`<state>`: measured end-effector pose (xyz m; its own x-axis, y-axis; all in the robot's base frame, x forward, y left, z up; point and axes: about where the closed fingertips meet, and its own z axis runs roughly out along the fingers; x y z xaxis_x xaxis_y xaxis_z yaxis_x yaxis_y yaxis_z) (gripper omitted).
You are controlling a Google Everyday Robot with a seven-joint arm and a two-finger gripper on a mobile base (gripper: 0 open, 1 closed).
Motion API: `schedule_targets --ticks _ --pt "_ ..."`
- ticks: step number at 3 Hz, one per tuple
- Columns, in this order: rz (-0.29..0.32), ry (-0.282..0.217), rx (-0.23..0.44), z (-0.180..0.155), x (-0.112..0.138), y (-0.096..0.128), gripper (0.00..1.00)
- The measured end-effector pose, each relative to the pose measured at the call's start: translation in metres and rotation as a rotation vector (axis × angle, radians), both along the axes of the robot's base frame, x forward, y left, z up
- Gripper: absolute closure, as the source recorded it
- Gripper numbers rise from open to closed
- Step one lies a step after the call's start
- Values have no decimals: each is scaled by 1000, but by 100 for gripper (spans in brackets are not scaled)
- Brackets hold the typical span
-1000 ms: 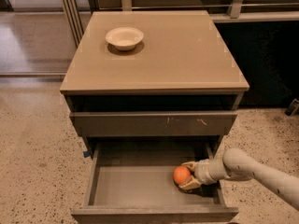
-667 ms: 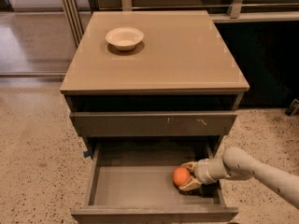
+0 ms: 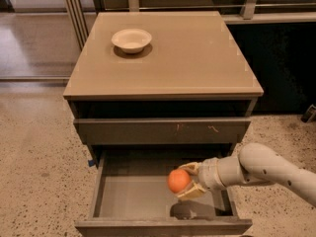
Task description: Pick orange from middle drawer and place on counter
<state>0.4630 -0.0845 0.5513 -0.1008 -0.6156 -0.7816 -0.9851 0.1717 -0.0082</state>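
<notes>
1. The gripper [image 3: 187,180] comes in from the right over the open middle drawer [image 3: 129,197]. Its pale fingers [image 3: 189,168] are clamped on the orange [image 3: 178,180], one on the far side and one on the near side.
2. The orange hangs above the drawer floor, right of centre, with its shadow underneath. It's plain round, so I can't tell which way it points.
3. A white bowl [image 3: 131,39] sits left of centre near the back of the counter [image 3: 187,58].

Floor: speckled beige terrazzo [image 3: 34,181]. Furniture: grey-brown drawer cabinet [image 3: 163,131], central. Upper left: metal uprights [image 3: 74,14], with glossy pale flooring [image 3: 29,43] behind them reflecting light. Right: dark panel [image 3: 284,68] under a pale ledge [image 3: 276,18]. Gripper [image 3: 186,180]: low, before the cabinet's right half.
</notes>
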Motion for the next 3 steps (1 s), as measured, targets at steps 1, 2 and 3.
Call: schedule_targets --ticks 1,2,3 --pt "23 -86 -26 100 -6 17 100" --pt "33 -141 -78 129 -6 18 100" --pt "25 -135 -80 138 -3 15 100"
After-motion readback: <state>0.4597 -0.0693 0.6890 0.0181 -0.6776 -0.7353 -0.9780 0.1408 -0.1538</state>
